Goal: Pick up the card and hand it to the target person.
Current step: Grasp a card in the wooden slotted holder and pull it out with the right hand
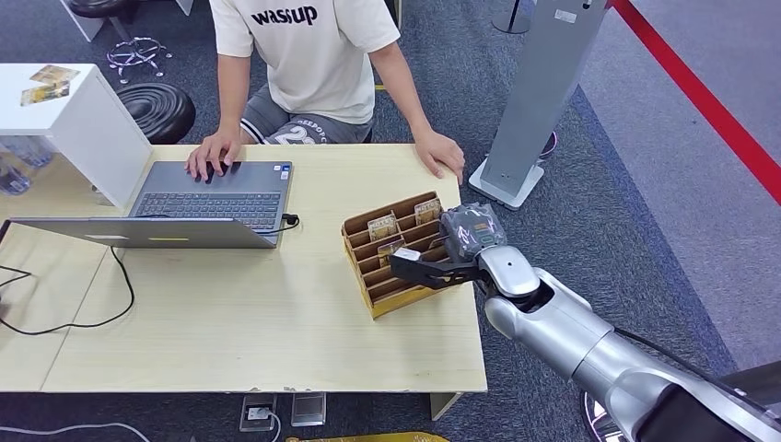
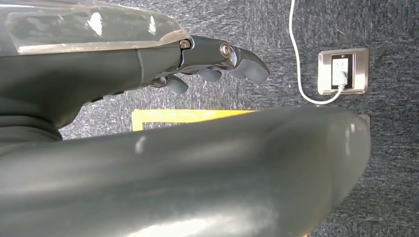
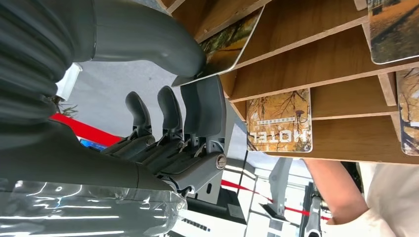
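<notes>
- A card [image 3: 232, 42] is pinched between the thumb and a finger of the right hand [image 3: 163, 98] at the wooden slotted rack [image 1: 398, 262], which stands near the right edge of a pale wooden table [image 1: 230, 322].
- Other cards, one marked HOTEL [image 3: 279, 121], are seen in neighbouring slots.
- A seated person [image 1: 313, 64] is placed across the table, one hand on an open laptop [image 1: 198, 198], the other resting near the far corner.
- The left hand [image 2: 217, 64] is held empty over grey carpet, fingers loosely curled.
- A grey stand [image 1: 534, 110] is seen beside the table.
</notes>
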Controlling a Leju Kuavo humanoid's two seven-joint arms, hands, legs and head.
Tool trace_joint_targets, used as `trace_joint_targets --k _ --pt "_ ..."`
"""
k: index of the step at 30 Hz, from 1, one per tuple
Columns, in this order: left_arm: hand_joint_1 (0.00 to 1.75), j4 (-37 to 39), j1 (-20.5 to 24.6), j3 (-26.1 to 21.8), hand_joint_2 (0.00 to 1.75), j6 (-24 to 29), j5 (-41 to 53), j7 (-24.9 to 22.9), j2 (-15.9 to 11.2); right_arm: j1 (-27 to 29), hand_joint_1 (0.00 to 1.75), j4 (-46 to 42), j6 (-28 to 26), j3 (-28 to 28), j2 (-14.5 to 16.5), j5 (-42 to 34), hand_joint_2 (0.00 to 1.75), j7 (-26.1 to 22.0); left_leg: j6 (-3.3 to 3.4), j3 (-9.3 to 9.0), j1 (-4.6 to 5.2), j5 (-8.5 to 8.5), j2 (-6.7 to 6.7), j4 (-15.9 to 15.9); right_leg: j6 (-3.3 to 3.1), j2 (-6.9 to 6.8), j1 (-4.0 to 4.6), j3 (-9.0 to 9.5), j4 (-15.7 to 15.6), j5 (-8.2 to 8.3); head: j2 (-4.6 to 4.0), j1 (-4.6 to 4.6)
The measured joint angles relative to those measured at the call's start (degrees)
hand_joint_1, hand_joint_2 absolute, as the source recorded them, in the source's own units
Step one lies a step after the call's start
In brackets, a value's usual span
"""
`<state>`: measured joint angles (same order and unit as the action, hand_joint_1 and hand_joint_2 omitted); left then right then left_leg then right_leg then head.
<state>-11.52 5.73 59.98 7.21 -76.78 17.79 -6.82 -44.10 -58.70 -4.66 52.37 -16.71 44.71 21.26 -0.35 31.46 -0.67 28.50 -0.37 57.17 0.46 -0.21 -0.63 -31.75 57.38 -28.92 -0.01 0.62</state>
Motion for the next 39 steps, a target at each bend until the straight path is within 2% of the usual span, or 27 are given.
trace_joint_targets --k 34,39 --pt "0.00 0.00 0.00 0.31 0.00 -0.55 1.14 1.29 -0.03 1.13 1.33 -0.01 -0.36 -0.07 -0.88 0.31 1.75 -0.51 0.00 -0.10 0.00 0.00 0.01 0.00 0.00 0.00 0.00 0.09 -0.01 0.00 -0.01 0.01" --pt "0.00 0.00 -0.01 0.31 0.00 -0.46 0.75 1.07 -0.09 1.09 1.33 -0.37 -0.32 -0.64 -1.10 -1.70 1.75 -0.46 0.00 -0.10 0.00 0.00 0.01 0.00 0.00 0.00 0.00 0.10 -0.01 0.00 -0.01 -0.01"
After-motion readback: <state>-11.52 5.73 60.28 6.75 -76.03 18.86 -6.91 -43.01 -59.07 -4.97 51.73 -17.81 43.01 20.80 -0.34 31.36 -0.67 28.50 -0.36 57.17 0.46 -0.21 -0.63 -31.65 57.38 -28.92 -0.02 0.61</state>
